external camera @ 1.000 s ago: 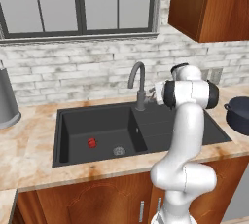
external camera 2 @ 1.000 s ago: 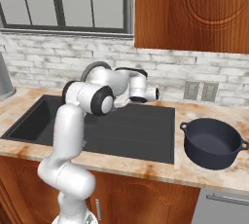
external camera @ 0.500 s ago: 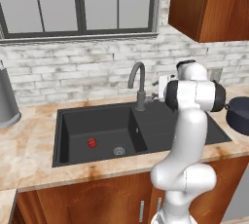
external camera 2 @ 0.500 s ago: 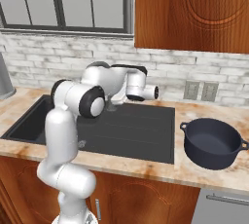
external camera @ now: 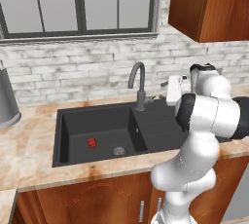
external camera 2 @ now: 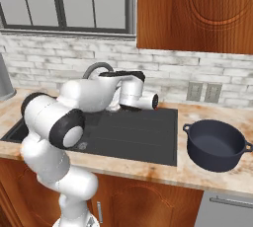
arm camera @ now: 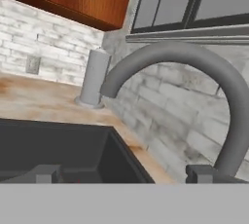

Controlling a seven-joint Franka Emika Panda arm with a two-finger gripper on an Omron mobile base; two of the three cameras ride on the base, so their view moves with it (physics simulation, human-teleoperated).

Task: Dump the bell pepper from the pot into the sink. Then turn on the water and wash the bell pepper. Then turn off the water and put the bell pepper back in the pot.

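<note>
The tiny red bell pepper [external camera: 91,143] lies on the floor of the black sink's [external camera: 68,119] deep basin, left of the round drain [external camera: 118,151]. No water runs from the grey gooseneck faucet [external camera: 138,79]. My gripper [external camera: 165,87] hovers over the sink's shallow section just right of the faucet, pointing at it. In the hand view the gripper [arm camera: 124,174] is open and empty, with the faucet [arm camera: 194,65] arching close in front; its stem rises by the right fingertip [arm camera: 202,172]. The dark pot [external camera 2: 216,144] stands empty on the counter right of the sink [external camera 2: 133,137].
A tall grey metal container [external camera: 7,99] stands on the counter far left of the sink, also in the hand view [arm camera: 95,77]. A brick wall and window run behind the faucet. A wooden cabinet [external camera 2: 197,11] hangs above the pot. Wall outlets [external camera 2: 203,92] sit behind the counter.
The arm's elbow has swung down and toward the base while the hand stayed beside the faucet, shifting slightly right. The gripper stayed open. Pepper and pot have not moved.
</note>
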